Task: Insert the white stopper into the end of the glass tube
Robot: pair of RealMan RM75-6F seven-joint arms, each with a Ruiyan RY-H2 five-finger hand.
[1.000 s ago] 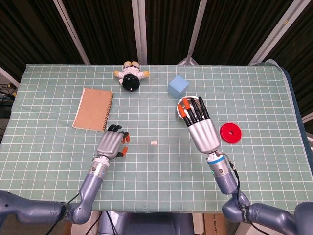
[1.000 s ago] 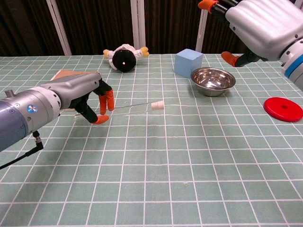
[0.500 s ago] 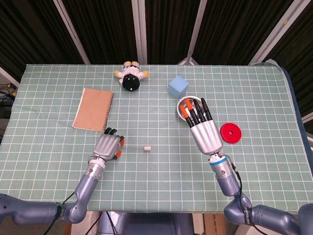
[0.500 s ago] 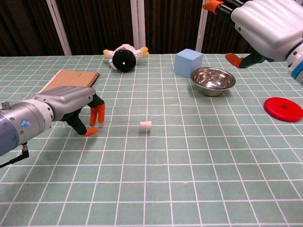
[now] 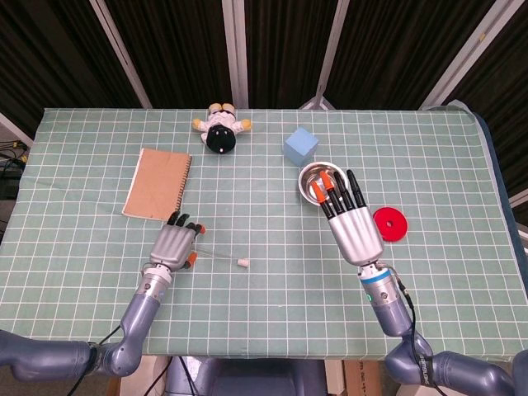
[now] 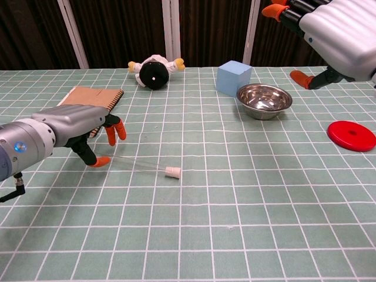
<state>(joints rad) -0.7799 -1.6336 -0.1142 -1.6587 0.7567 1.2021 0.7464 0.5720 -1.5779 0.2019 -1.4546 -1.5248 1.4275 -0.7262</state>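
1. Since the earlier frames, the glass tube (image 6: 136, 165) with the white stopper (image 6: 172, 172) on its end has been lowered and is now seen lying on the table (image 5: 272, 305), and the left hand (image 5: 175, 246) has moved to the left.
2. Left hand is held low beside the tube's free end, fingers loosely curled; whether the tube is still pinched cannot be told.
3. Right hand (image 5: 353, 224) is raised above the table near the bowl (image 6: 264, 99), fingers spread, nothing held.
4. One tube, one stopper, one bowl, one notebook (image 5: 157, 184), one blue cube (image 5: 300, 147), one red disc (image 5: 388, 223) and one doll (image 5: 221, 129) are counted.
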